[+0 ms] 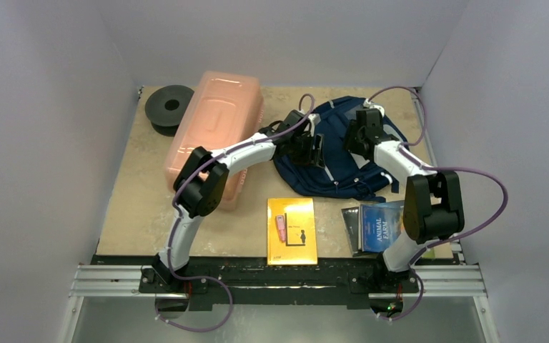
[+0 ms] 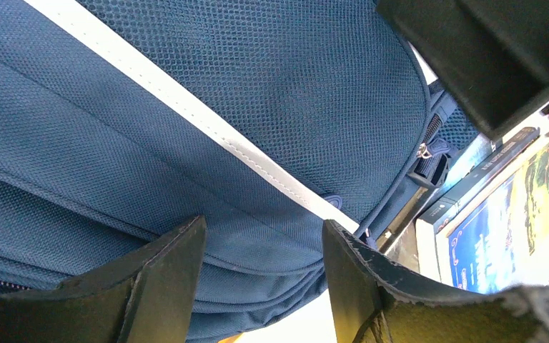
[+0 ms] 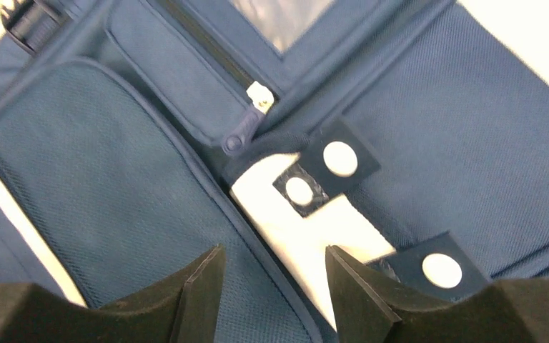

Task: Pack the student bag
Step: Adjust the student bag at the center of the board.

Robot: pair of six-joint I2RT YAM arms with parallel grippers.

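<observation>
The navy blue student bag (image 1: 343, 168) lies flat at the back middle of the table. My left gripper (image 1: 309, 151) hangs over its left part, partly closed; the left wrist view shows blue fabric (image 2: 221, 128) with a light grey stripe (image 2: 207, 121) between and beyond the fingers (image 2: 168, 279). My right gripper (image 1: 352, 141) hangs over the bag's upper right part, open and empty. The right wrist view shows a zipper pull (image 3: 246, 125), a mesh pocket (image 3: 107, 186) and a light patch with dark tabs (image 3: 314, 214) just beyond the fingers (image 3: 357, 286).
A yellow book (image 1: 292, 230) lies at the front middle. A blue "Animal Farm" book (image 1: 382, 225) lies on other books at the front right, also showing in the left wrist view (image 2: 500, 214). A long pink box (image 1: 218, 128) and a black spool (image 1: 169, 107) stand at the back left.
</observation>
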